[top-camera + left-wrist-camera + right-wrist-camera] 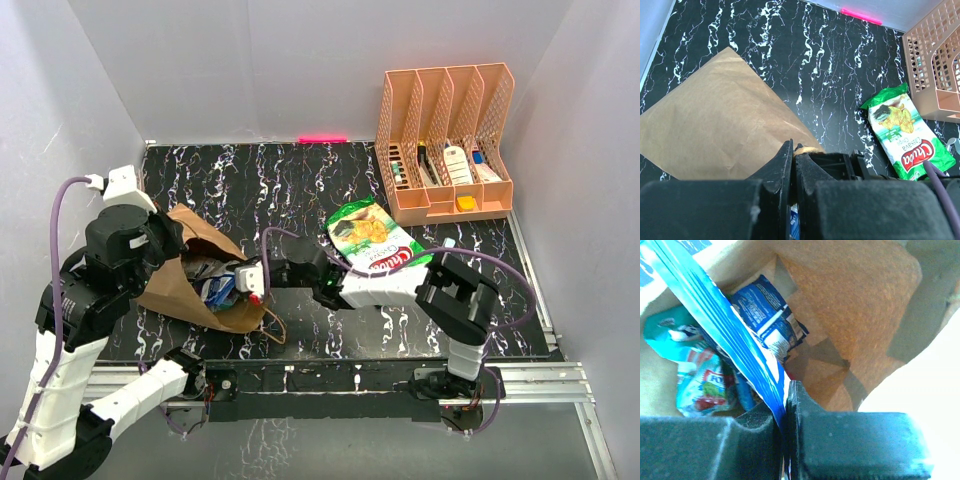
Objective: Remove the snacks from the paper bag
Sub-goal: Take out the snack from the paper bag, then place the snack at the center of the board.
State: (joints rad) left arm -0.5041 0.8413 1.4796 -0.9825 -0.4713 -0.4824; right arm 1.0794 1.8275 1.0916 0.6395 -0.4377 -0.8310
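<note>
The brown paper bag (185, 285) lies on its side at the left, its mouth facing right. My left gripper (168, 243) is shut on the bag's twisted paper handle (809, 148) at the upper rim (725, 120). My right gripper (243, 284) reaches into the bag's mouth and is shut on the edge of a blue-and-white striped packet (735, 335). Inside the bag (855, 300) lie a dark blue packet (767, 320) and a teal-green packet (702, 382). The large green packet (372, 238) lies flat on the table outside the bag, just behind the right arm, and shows in the left wrist view (905, 134).
An orange slotted file rack (445, 150) with small bottles and tubes stands at the back right, also in the left wrist view (937, 65). The table is black marble-patterned (260, 185), with white walls around it. A purple cable (500, 262) loops over the right arm.
</note>
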